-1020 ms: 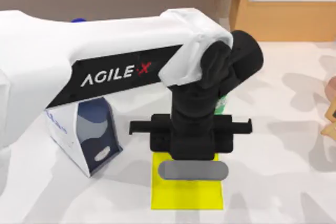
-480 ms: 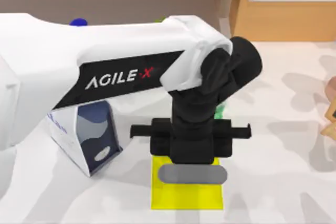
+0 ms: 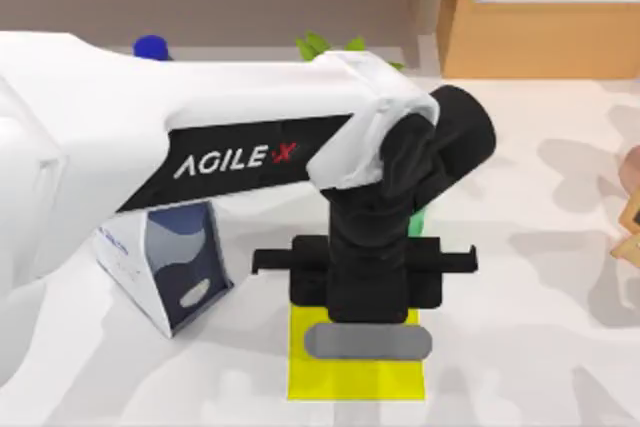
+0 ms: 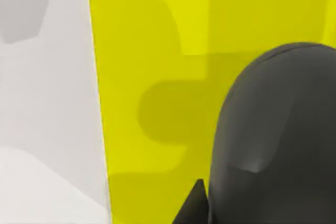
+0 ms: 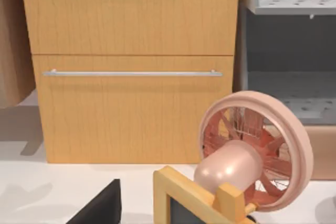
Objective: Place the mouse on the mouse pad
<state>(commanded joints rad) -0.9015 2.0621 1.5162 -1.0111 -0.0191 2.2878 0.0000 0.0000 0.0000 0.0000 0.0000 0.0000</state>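
Lowering since a second ago, the left gripper (image 3: 368, 319) has brought the mouse (image 3: 368, 342) lower over the mouse pad (image 3: 355, 379), lower centre of the top view. Finger state: cannot tell, hidden by the wrist. Placement looks nearly done, release pending.

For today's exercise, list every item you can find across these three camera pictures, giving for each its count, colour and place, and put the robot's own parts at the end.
mouse: 1, grey, held above the mouse pad, under the left pincer.
mouse pad: 1, bright yellow, flat on the table near the top view's bottom edge, centre.
carton: 1, white and dark blue, left of the mouse pad.
green bottle: 1, green, mostly hidden behind the left arm.
blue cap: 1, blue, at the back left.
green leaves: 1 cluster, green, at the table's back.
fan: 1, pink, before the wooden cabinet.
wooden cabinet: 1, tan, behind the table.
yellow-framed object: 1, by the fan.
table: 1, white.
left arm: 1, white and black, reaching over the pad.
left pincer: 1, black, above the mouse.
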